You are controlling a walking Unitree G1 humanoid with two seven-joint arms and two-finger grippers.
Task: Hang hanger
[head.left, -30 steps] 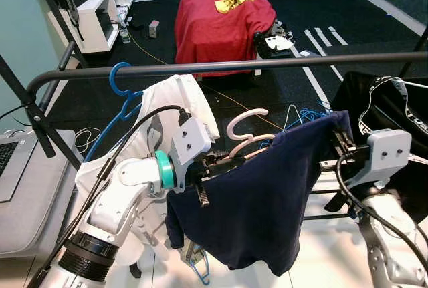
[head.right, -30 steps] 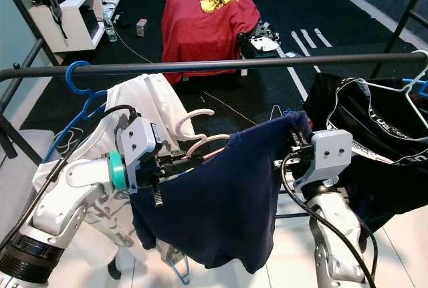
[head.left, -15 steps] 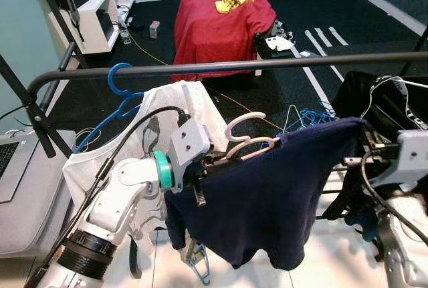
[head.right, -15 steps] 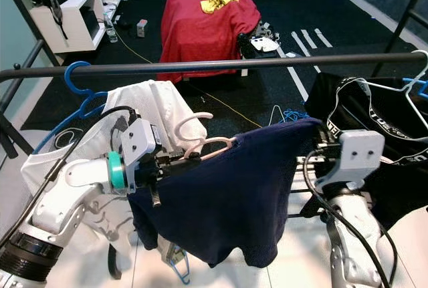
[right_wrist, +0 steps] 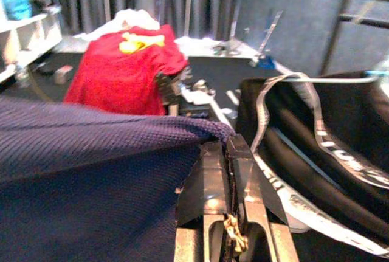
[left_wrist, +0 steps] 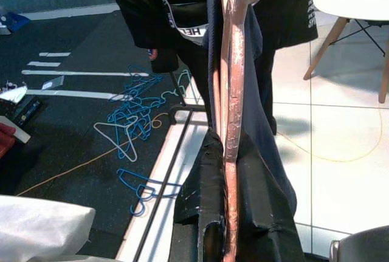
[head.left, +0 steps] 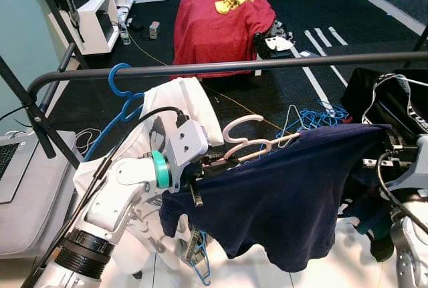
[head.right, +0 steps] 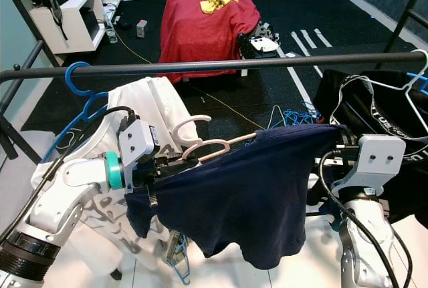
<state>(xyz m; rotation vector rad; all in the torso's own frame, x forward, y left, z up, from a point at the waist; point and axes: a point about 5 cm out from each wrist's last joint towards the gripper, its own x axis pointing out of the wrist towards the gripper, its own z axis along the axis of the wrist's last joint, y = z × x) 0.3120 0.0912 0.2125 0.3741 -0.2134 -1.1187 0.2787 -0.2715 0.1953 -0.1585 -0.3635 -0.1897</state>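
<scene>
Two tools share the load: the left tool [head.left: 200, 174] is clamped on the pink hanger [head.left: 251, 142], and the right tool [head.right: 338, 144] pinches the navy shirt [head.left: 281, 194] draped over it, all held just below the black rail [head.left: 221, 67]. To hang it well, I'd raise the hook above the rail at 12 o'clock, in the bare stretch between the white shirt [head.left: 177, 104] at 10 o'clock and the black garment [head.right: 374, 111] at 3 o'clock. Beyond the rail, a red cover [head.left: 221, 21] sits on dark carpet [head.left: 304, 81]; white tile [head.right: 294, 261] lies below.
</scene>
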